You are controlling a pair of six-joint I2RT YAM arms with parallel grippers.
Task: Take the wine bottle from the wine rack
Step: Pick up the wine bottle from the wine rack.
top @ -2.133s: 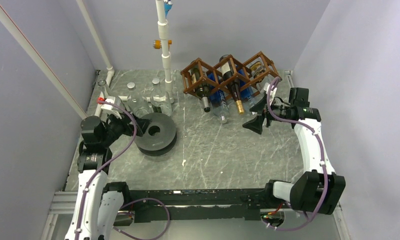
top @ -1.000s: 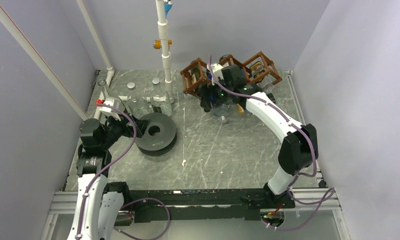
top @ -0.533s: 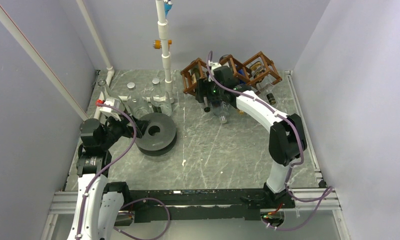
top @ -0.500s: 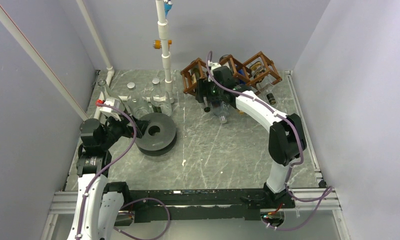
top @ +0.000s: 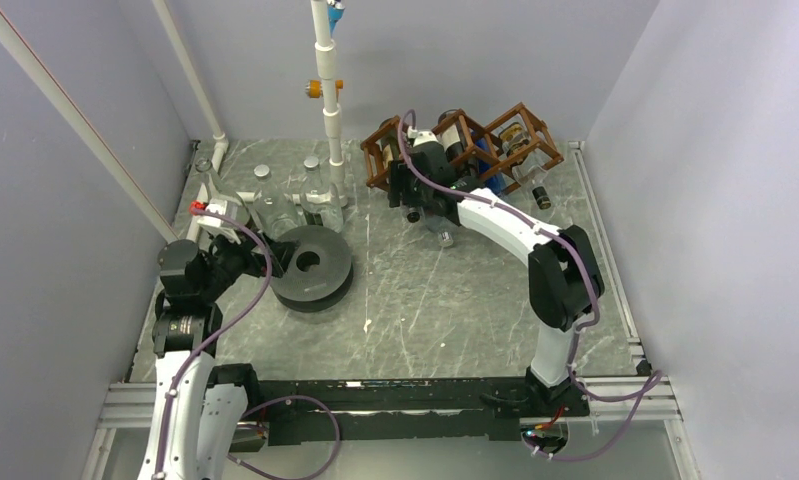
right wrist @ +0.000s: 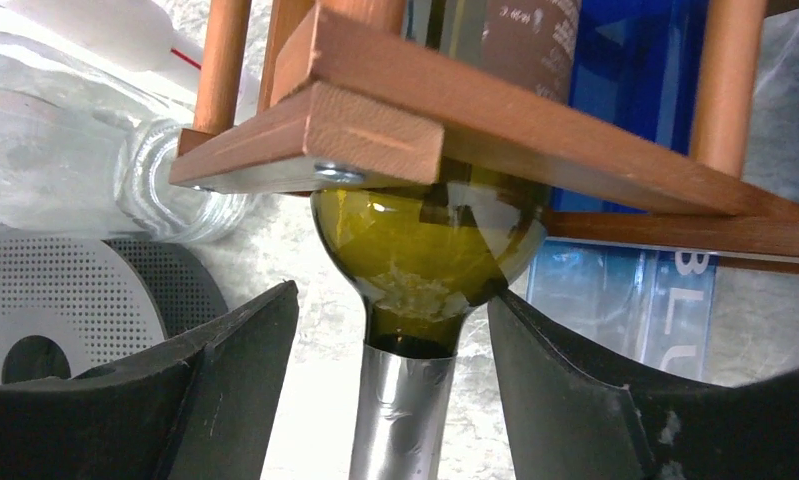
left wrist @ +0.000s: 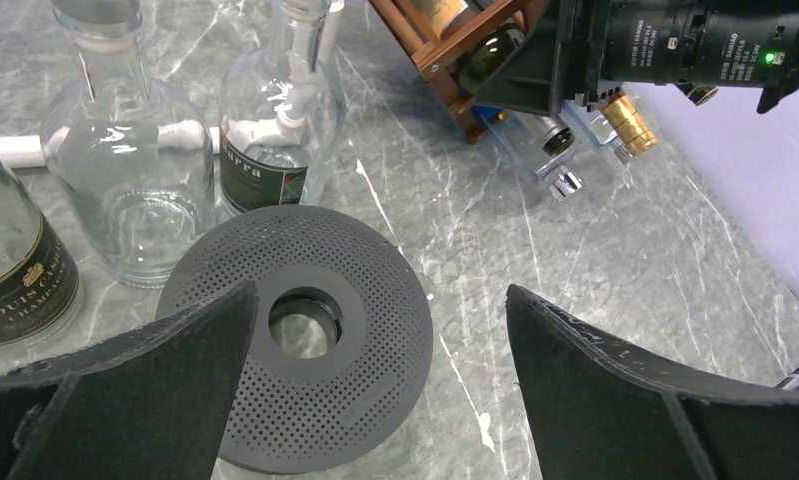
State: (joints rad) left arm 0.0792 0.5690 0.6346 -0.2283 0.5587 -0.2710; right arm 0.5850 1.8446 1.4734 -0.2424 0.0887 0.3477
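Nearest the bases, on the left, my left gripper (left wrist: 380, 300) hangs with its jaws spread wide and nothing between them, over the perforated black disc (left wrist: 355, 250). That arm has barely stirred in the last two seconds. Just beyond the disc stand three clear glass bottles (left wrist: 125, 190), well apart from the job.

The real change is on the other side. Two seconds ago my right arm was folded back near the right wall, its gripper short of the rack. Since then it has swept across and forward, and the right gripper (right wrist: 393, 300) now sits at the left-hand cell of the wine rack (right wrist: 375, 110), toward the far end of the table. Its jaws are wide, one finger on either side of the wine bottle (right wrist: 425, 240). This is the green one with the silver foil neck, and it lies in that cell with shoulder and neck poking out toward me. I see no contact yet. I judge the approach finished and the grasp not yet made. Next I would close on the neck and draw the bottle out along its own axis.

The surroundings are crowded. The cell's wooden front bar lies right over the bottle's shoulder, so lifting too early would likely catch it. Just to the right lies a blue-labelled bottle (right wrist: 625, 290), and a gold-capped neck (left wrist: 627, 118) juts from a neighbouring cell. The foil neck looks smooth and tapered, and I expect it could slip.
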